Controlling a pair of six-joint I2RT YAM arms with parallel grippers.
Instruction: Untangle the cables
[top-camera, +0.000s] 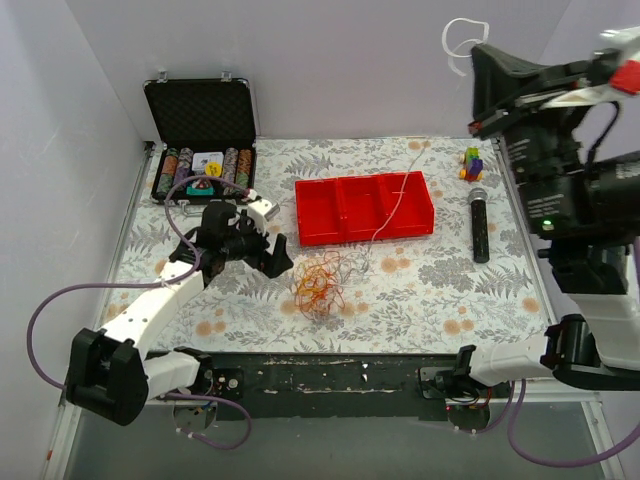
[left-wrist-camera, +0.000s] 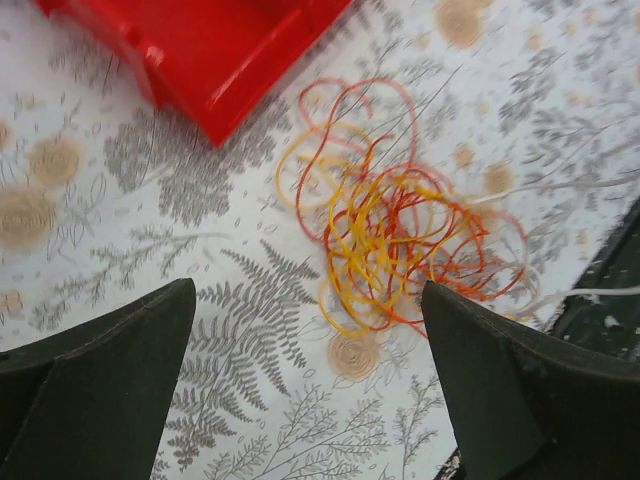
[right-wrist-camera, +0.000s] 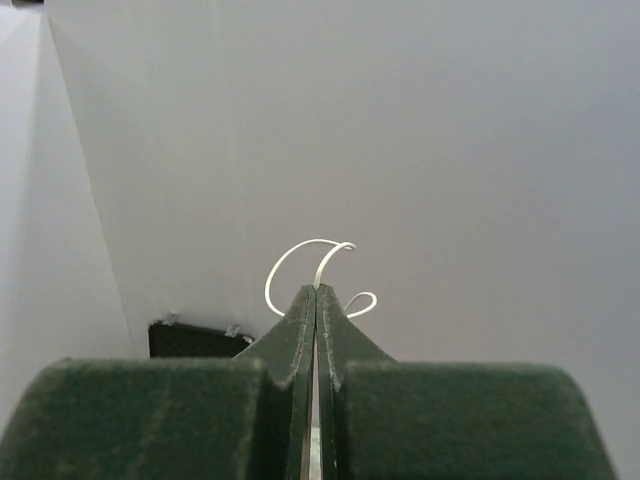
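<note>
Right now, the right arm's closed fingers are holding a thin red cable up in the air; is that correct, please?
Not quite: the thin curly cable held by the right arm's closed fingers is white, not red, as the right wrist view shows.

Light even, diffuse, bright; shadows faint and soft, no glare. Top view: right arm (top-camera: 545, 130) close to lens, blurred. Left wrist: desk (left-wrist-camera: 560, 70) pattern smeared upper right. Right wrist: white cable (right-wrist-camera: 300, 245) sharp.

One cable tangle (top-camera: 320, 283), one white cable (right-wrist-camera: 321, 269), one red tray (top-camera: 340, 212), one microphone (top-camera: 479, 227), one case (top-camera: 200, 110).
</note>
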